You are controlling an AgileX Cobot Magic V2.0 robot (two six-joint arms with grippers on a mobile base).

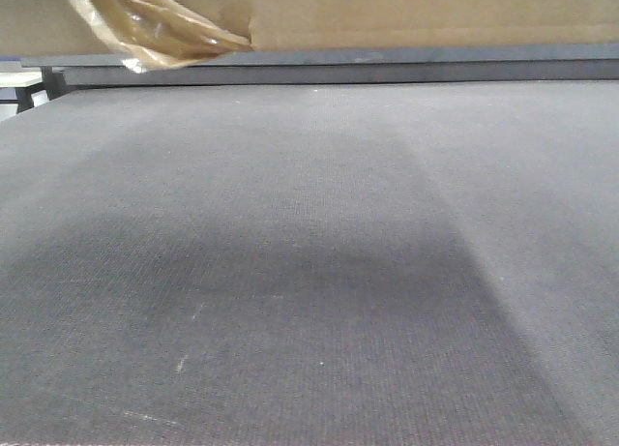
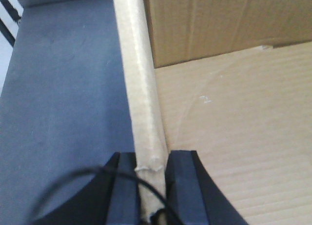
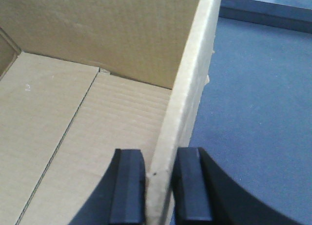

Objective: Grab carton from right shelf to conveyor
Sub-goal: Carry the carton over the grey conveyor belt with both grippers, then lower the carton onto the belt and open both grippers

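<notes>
The brown carton (image 1: 406, 15) fills the top strip of the front view, a wad of glossy tape (image 1: 160, 25) hanging from its bottom edge, above the dark ribbed conveyor (image 1: 309, 272). In the left wrist view my left gripper (image 2: 151, 173) is shut on the carton's (image 2: 234, 137) left wall edge, with the conveyor (image 2: 63, 103) below to the left. In the right wrist view my right gripper (image 3: 160, 178) is shut on the carton's (image 3: 73, 112) right wall edge, over the conveyor (image 3: 253, 112). The right shelf is out of view.
The belt's far rim, a dark bar (image 1: 338, 71), runs under the carton. A pale frame piece (image 1: 24, 83) shows at the far left. A black cable (image 2: 63, 186) loops over my left fingers.
</notes>
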